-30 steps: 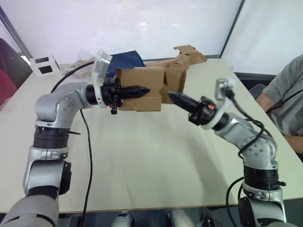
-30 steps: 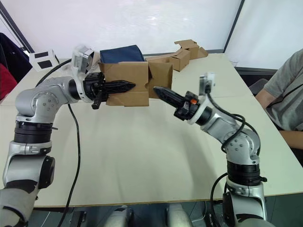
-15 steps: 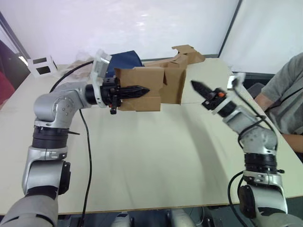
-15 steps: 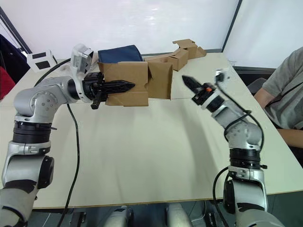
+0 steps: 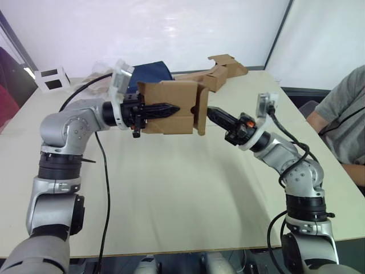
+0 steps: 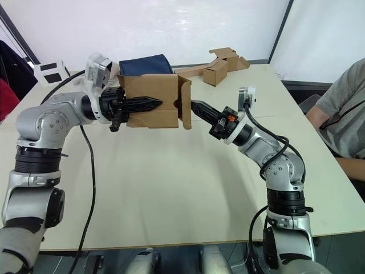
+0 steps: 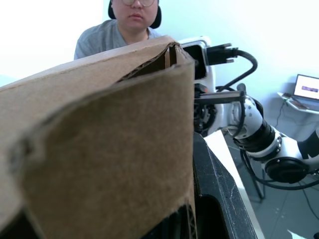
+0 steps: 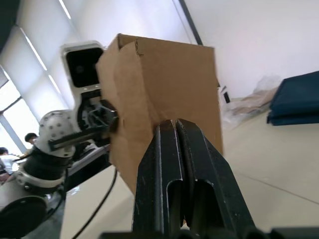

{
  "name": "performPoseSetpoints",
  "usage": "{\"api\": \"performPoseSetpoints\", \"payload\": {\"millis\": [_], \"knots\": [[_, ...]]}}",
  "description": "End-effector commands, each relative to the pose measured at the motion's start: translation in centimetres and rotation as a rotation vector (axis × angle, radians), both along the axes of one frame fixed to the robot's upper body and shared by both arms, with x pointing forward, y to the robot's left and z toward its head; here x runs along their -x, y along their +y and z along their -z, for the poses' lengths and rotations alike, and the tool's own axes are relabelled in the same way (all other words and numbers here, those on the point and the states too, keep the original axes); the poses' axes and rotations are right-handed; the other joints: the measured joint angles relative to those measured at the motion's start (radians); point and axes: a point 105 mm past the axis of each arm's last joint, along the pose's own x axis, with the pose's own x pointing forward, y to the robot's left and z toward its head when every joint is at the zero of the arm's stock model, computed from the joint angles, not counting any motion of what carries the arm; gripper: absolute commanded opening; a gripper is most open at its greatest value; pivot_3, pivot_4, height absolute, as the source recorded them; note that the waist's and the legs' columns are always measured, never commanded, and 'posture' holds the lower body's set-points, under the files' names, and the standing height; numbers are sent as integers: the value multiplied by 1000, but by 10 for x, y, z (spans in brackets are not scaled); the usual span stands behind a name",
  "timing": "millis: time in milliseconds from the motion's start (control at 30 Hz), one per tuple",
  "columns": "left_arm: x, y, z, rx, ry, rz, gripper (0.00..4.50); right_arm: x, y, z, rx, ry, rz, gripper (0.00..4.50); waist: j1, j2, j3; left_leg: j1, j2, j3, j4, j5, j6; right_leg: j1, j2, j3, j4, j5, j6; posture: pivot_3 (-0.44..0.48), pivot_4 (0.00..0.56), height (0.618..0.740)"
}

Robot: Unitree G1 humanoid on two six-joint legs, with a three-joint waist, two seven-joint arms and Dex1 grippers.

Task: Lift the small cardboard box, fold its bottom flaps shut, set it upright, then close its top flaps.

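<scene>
The box (image 5: 169, 107), held up off the table, hides the far finger of the left gripper (image 5: 162, 108), so only the near black finger shows across its front face. The tips of the right gripper (image 6: 197, 107) run in behind the folded side flap and are lost there. The blue bag (image 6: 145, 64) at the table's far edge is partly covered by the box. The person (image 5: 348, 120) by the table's right edge is cut off by the picture's edge.
</scene>
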Motion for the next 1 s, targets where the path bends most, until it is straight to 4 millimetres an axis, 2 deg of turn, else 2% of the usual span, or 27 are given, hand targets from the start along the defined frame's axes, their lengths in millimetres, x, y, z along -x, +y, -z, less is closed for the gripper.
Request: {"api": "performPoseSetpoints", "payload": {"millis": [33, 100, 200, 267, 433, 1000], "knots": [[8, 0, -11, 11, -35, 45, 0, 7, 4, -11, -57, -31, -13, 33, 0, 0, 0, 0, 0, 0, 0, 0, 0, 0, 0, 0, 0, 0, 0, 0, 150, 740], [9, -1, -10, 9, -30, 54, 0, 7, 4, -12, -76, -26, -9, 33, 0, 0, 0, 0, 0, 0, 0, 0, 0, 0, 0, 0, 0, 0, 0, 0, 150, 740], [11, 0, -11, 25, -16, 70, 0, 6, 3, -12, -101, -8, -14, 731, 1, 0, 0, 0, 0, 0, 0, 0, 0, 0, 0, 0, 0, 0, 0, 0, 150, 740], [13, 3, -13, 36, -4, 81, 0, 7, 2, -12, -138, 15, -36, 1563, 1, 0, 0, 0, 0, 0, 0, 0, 0, 0, 0, 0, 0, 0, 0, 0, 150, 740], [13, 7, -15, 54, 15, 82, 0, 14, -2, -16, -226, 56, -96, 1563, 0, 0, 0, 0, 0, 0, 0, 0, 0, 0, 0, 0, 0, 0, 0, 0, 150, 740], [10, 10, -17, 76, 30, 71, 0, 20, 2, -6, -241, 98, -99, 1563, 0, 0, 0, 0, 0, 0, 0, -1, 2, 0, 0, 0, 0, 0, 0, 0, 150, 740]]}}
